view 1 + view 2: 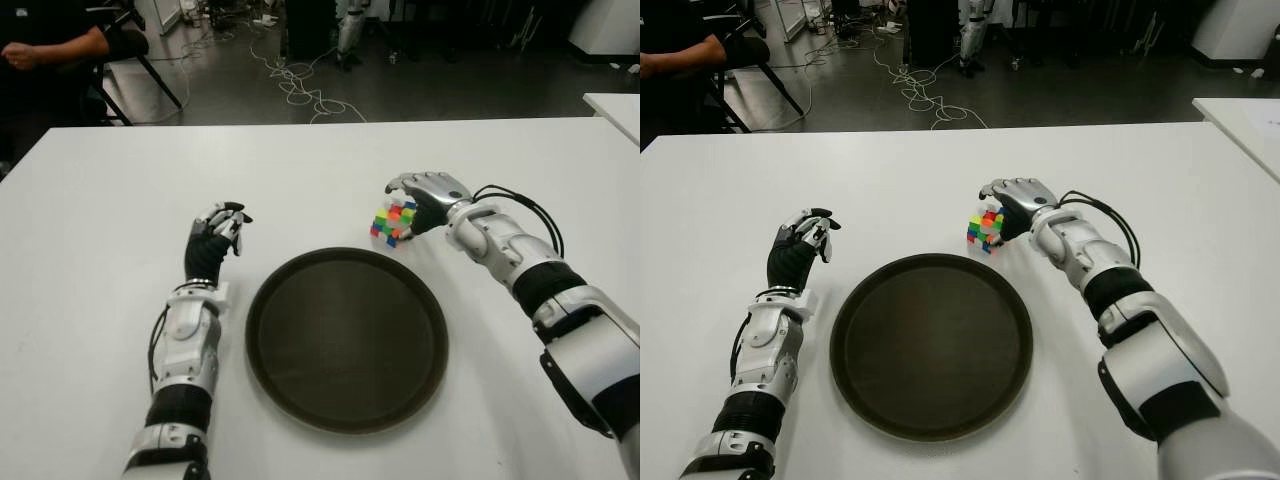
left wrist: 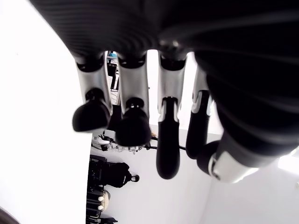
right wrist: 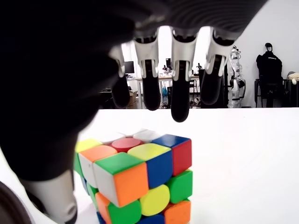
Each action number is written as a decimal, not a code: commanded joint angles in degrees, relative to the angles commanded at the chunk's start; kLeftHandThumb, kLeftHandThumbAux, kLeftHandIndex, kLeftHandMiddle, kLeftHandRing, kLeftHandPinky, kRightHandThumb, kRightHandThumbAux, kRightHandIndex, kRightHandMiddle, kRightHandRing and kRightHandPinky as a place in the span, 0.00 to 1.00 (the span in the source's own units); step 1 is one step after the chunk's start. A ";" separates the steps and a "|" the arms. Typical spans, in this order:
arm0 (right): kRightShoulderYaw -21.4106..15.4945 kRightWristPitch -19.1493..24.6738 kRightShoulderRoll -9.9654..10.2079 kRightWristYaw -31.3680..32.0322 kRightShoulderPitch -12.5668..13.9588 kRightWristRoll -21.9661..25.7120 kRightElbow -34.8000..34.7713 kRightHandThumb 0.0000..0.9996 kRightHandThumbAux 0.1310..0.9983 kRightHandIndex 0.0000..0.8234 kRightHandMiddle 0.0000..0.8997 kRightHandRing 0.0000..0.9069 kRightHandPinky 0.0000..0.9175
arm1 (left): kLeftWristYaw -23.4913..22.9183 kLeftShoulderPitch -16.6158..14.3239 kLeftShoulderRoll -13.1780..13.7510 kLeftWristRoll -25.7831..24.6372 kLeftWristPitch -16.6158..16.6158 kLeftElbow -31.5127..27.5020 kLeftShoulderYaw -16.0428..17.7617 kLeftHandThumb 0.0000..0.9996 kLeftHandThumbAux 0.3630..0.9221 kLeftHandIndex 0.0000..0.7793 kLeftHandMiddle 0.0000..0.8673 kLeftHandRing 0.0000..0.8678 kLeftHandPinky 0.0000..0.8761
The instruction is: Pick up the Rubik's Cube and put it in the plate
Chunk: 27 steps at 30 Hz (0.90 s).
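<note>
Bench (image 1: 100, 240) surface, white, carries everything in view. Farthest to the left, beyond the far edge, a seated person's arm (image 1: 50, 48) shows beside a dark chair, with cables (image 1: 295, 85) strewn on the grey floor behind.

On the near left of the bench the left robot hand (image 1: 215, 238) shows just left of the plate, apart from its rim. Its wrist view shows the fingers (image 2: 133, 130) hanging loosely curved with only air beneath them, so it is released and grips nothing.

In the middle near the front edge lies the plate (image 1: 290, 400), a round, dark brown, shallow tray with a raised rim, and its inside holds nothing.

Just past the plate's far right rim is the Rubik's Cube (image 1: 394, 222), close to the rim, many-coloured, with its layers twisted out of line. It appears to rest flat on the white surface. The right robot hand (image 1: 425, 195) arches over it from the right. In the right wrist view its fingers (image 3: 180, 98) hang above and beyond the cube's top, not pressed to it, and the thumb side stands beside the cube's left face; firm contact cannot be told, so the hand reads as released, cupped around the cube rather than clenched.
</note>
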 joint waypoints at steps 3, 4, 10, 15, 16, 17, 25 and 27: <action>0.27 -0.26 0.13 0.18 -0.09 -0.07 0.42 0.00 0.74 0.29 0.30 0.30 0.27 | 0.05 0.00 -0.06 0.12 -0.29 0.07 -0.02 0.86 0.54 0.53 0.62 0.92 0.92; 0.35 -0.33 0.16 0.19 -0.12 -0.10 0.55 0.00 0.75 0.29 0.30 0.30 0.27 | 0.06 0.00 -0.08 0.15 -0.41 0.12 -0.02 0.86 0.54 0.53 0.62 0.92 0.92; 1.13 -0.88 0.28 -0.16 -0.28 -0.39 1.27 0.00 0.77 0.31 0.32 0.33 0.31 | -0.20 -0.12 -0.06 0.28 -1.31 0.58 -0.06 0.86 0.53 0.54 0.61 0.91 0.92; 1.56 -1.20 0.42 -0.05 -0.33 -0.36 1.64 0.00 0.76 0.30 0.31 0.31 0.27 | -0.22 -0.23 -0.08 0.32 -1.46 0.76 -0.09 0.86 0.53 0.54 0.61 0.91 0.92; 1.66 -1.18 0.48 0.33 -0.38 -0.35 1.78 0.00 0.76 0.30 0.30 0.30 0.26 | -0.22 -0.23 -0.05 0.33 -1.40 0.78 -0.10 0.86 0.54 0.54 0.61 0.91 0.92; 1.73 -1.18 0.52 0.59 -0.41 -0.34 1.89 0.00 0.76 0.30 0.29 0.29 0.25 | -0.21 -0.24 -0.04 0.34 -1.35 0.78 -0.10 0.86 0.53 0.54 0.62 0.91 0.92; 1.95 -1.73 0.54 0.83 -0.22 -0.24 2.38 0.00 0.77 0.30 0.28 0.28 0.26 | -0.15 -0.21 -0.20 0.13 -1.09 0.62 0.00 0.86 0.54 0.53 0.62 0.92 0.92; 2.00 -1.77 0.57 0.89 -0.14 -0.24 2.52 0.00 0.77 0.29 0.29 0.29 0.27 | -0.12 -0.16 -0.30 0.10 -1.16 0.42 -0.01 0.85 0.54 0.53 0.61 0.91 0.92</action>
